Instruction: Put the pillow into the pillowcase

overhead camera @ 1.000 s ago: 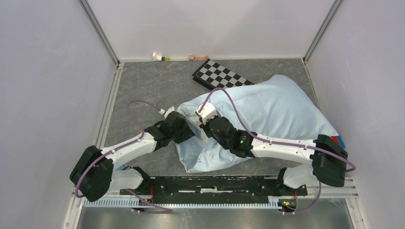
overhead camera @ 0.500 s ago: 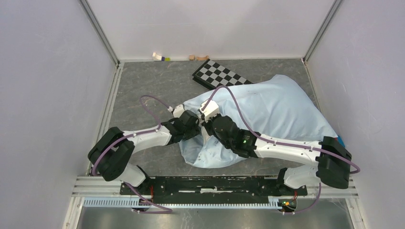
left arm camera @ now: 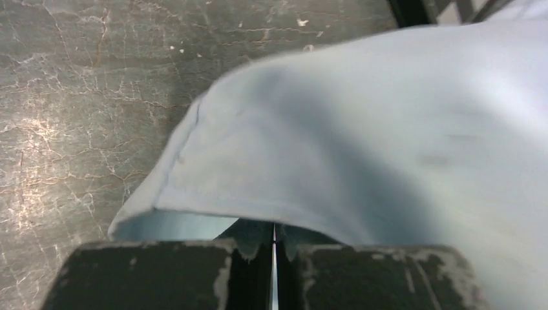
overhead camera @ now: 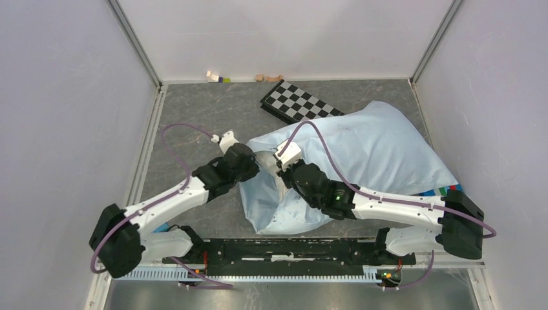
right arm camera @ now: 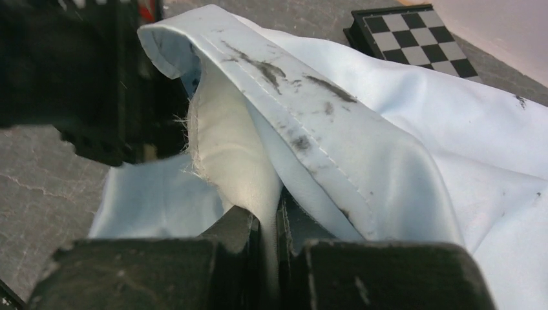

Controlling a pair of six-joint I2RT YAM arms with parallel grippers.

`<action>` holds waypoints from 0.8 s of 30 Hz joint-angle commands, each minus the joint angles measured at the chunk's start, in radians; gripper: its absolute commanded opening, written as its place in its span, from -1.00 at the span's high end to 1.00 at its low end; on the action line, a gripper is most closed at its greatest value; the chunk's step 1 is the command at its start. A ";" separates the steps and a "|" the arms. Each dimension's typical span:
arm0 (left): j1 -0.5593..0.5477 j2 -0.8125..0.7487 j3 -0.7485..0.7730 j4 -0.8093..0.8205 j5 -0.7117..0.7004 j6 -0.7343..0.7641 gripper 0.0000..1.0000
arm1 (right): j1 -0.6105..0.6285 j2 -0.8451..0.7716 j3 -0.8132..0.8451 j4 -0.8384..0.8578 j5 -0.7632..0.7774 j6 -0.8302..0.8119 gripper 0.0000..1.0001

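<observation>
Tabletop: grey marbled tabletop (overhead camera: 194, 116) boxed in by white walls, with a checkerboard panel (overhead camera: 300, 103) at the back that touches the cloth's far edge.
Pillowcase: the pale-blue pillowcase (overhead camera: 375, 142) bulges across the middle and right of the table, its open mouth facing left toward both wrists.
Pillow: the pillow (right arm camera: 226, 155) looks mostly inside already. Only a frayed cream edge pokes out at the mouth, under the smudged stitched hem.
Left gripper: the left gripper (left arm camera: 273, 248) is shut beneath the blue hem as far as I can tell, with cloth draped over its fingers.
Right gripper: the right gripper (right arm camera: 270, 223) is clamped on that cream pillow edge, and the hem has flopped over it.
Risk, slip: the hem only rests over the left fingers, so it could slide off and the mouth would collapse.
Risk, drag-out: if the right arm backs off without letting go, it'd pull the pillow back out.
Risk, bunching: pushing with the hem folded over could jam the corner in the opening.
</observation>
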 commanded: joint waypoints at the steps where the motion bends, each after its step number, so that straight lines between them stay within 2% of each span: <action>1: 0.010 -0.121 0.000 -0.086 0.028 0.060 0.95 | 0.006 -0.006 -0.042 0.101 0.067 0.032 1.00; 3: 0.011 -0.151 -0.034 -0.072 0.062 0.076 0.95 | 0.006 -0.005 -0.056 0.119 0.055 0.037 1.00; 5: 0.011 -0.166 -0.093 0.012 0.124 0.082 0.95 | 0.006 -0.021 -0.075 0.165 0.025 0.045 1.00; 8: 0.001 -0.128 -0.135 0.107 0.215 0.078 0.95 | 0.006 -0.031 -0.065 0.201 -0.036 0.045 1.00; 13: -0.063 -0.027 -0.121 0.170 0.167 0.125 0.40 | 0.006 -0.003 -0.028 0.190 -0.077 0.033 1.00; 17: -0.095 0.079 -0.084 0.166 0.108 0.148 0.08 | 0.006 0.039 -0.014 0.101 -0.080 0.052 1.00; 20: -0.114 0.144 -0.072 0.186 0.084 0.151 -0.06 | 0.006 0.083 -0.020 0.007 -0.043 0.118 1.00; 24: -0.150 0.221 -0.032 0.181 0.038 0.163 -0.23 | -0.009 0.104 -0.098 -0.005 -0.055 0.228 1.00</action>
